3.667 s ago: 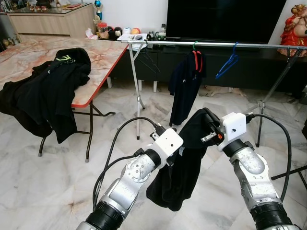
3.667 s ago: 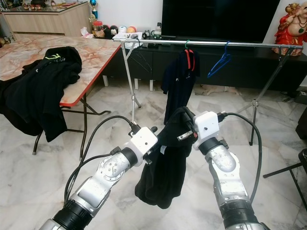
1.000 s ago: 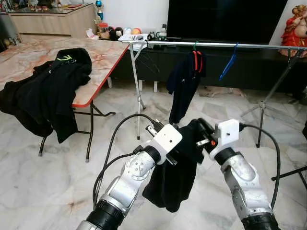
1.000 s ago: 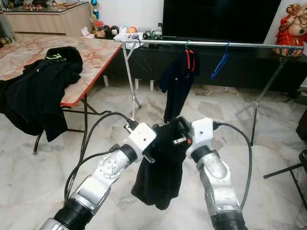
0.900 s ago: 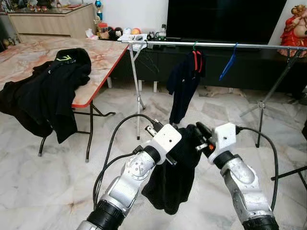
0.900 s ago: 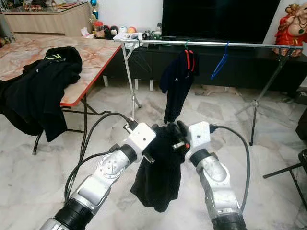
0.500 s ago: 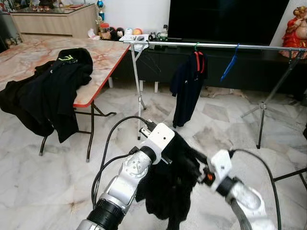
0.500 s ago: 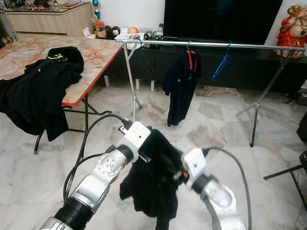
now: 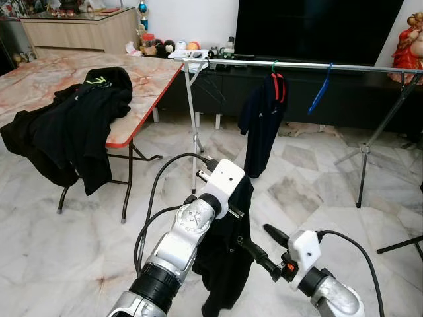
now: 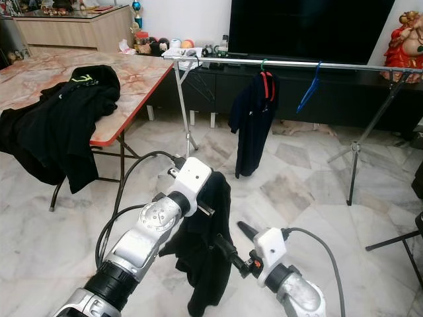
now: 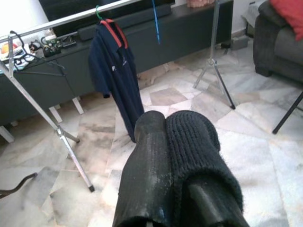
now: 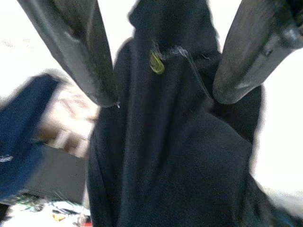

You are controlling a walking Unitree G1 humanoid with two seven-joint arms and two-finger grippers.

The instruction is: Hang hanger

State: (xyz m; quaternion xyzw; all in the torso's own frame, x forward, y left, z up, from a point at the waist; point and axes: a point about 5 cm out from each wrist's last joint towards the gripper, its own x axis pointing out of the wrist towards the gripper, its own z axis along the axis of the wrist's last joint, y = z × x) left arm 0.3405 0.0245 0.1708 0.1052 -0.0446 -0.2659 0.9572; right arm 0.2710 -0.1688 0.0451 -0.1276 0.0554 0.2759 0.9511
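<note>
I see L hand (image 11: 165, 161) pinching soft black knit garment (image 9: 225, 264); R hand (image 12: 161, 66) spread wide, fingers (image 9: 254, 254) near hanging cloth.

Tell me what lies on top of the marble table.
Black clothing is heaped on the table and spills over its near edge; one piece bears a green mark. What lies beneath the heap is covered.

Both head eyes look forward and down at the clothes rail (image 9: 297, 64); wrist cameras sit close along their fingers.
</note>
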